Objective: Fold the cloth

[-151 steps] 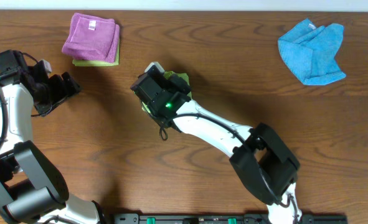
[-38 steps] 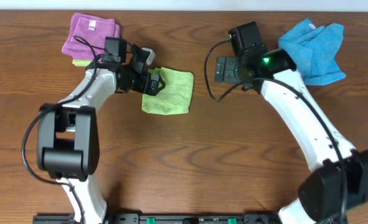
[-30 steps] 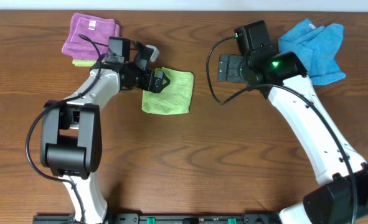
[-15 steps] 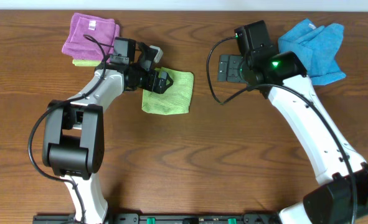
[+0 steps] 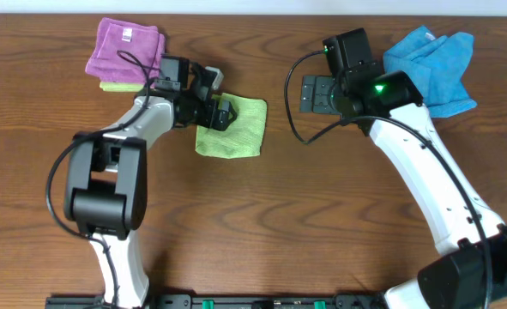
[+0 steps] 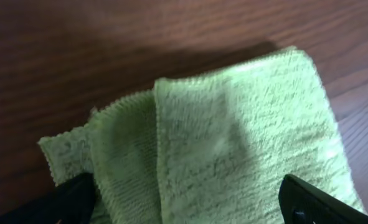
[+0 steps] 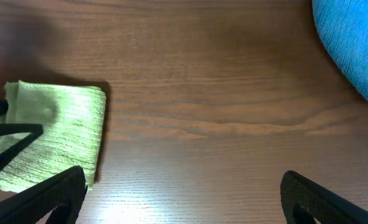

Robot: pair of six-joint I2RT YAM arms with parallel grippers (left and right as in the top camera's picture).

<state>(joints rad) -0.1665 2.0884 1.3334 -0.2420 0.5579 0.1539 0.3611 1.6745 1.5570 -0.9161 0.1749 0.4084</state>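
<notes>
Folded green cloth (image 5: 236,130) flat on the wooden table (image 5: 262,223), a little left of the middle and toward the far side. Left gripper (image 5: 223,112) right at the far-left corner of it, over the left edge, jaws spread wide and clamped on nothing. In the left wrist view, one dark fingertip (image 6: 71,196) at each lower corner, with the towel between and beyond them; not possible to tell whether the tips touch the fabric. Cloth nearly square, so hardly any long axis to name; perhaps slightly longer from left to right, with the edges turned a little against the table's edge. Upper layer lying over a lower one, a strip of the lower layer peeking out along one side. Right gripper (image 5: 311,93) spread wide too, over bare wood, well apart to the right of the green cloth. Purple cloth (image 5: 126,47) at far left, crumpled blue cloth (image 5: 431,69) at far right.
</notes>
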